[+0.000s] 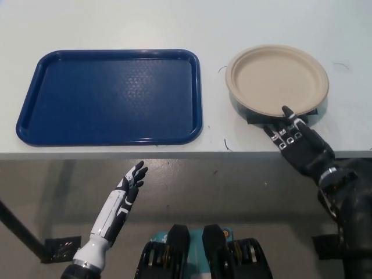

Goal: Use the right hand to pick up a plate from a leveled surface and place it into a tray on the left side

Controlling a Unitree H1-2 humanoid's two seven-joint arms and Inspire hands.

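Observation:
A round beige plate rests on a low dark block at the right of the white table, slightly raised off the surface. My black right hand reaches in at the plate's near edge, one fingertip lying on the rim and the others under it. Its hold on the plate is not closed. A blue tray lies bare on the left of the table. My white left hand hovers below the table's front edge, fingers apart, holding nothing.
The white table runs across the upper half of the view, with its front edge at mid-height. Grey floor lies below it. A dark table leg stands at the lower left.

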